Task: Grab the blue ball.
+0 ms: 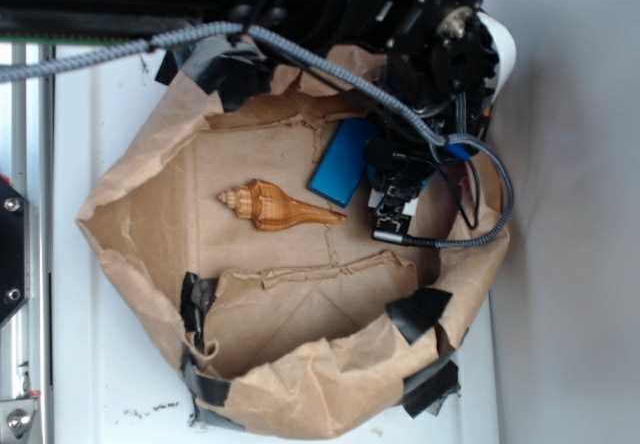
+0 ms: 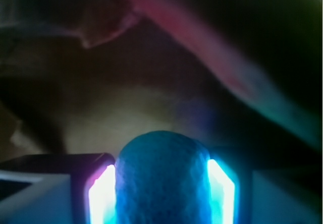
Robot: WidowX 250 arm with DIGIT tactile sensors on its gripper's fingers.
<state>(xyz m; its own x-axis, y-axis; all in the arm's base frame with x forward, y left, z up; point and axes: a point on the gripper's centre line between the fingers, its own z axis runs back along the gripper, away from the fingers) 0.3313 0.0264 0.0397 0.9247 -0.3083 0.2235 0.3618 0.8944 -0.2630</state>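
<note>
In the wrist view the teal-blue, dimpled blue ball (image 2: 162, 168) fills the gap between my fingers. Both lit pads (image 2: 102, 196) press against its sides, so my gripper (image 2: 162, 188) is shut on it. In the exterior view my gripper (image 1: 396, 202) is low inside the brown paper-lined box (image 1: 130, 194), at its right side, just right of the bright blue flat block (image 1: 342, 161). The arm and cables hide the ball there.
A brown spiral seashell (image 1: 280, 209) lies mid-box, left of the gripper. Crumpled paper walls patched with black tape (image 1: 418, 311) ring the box. A grey braided cable (image 1: 480, 229) loops by the right wall. A metal rail (image 1: 22, 264) runs along the left.
</note>
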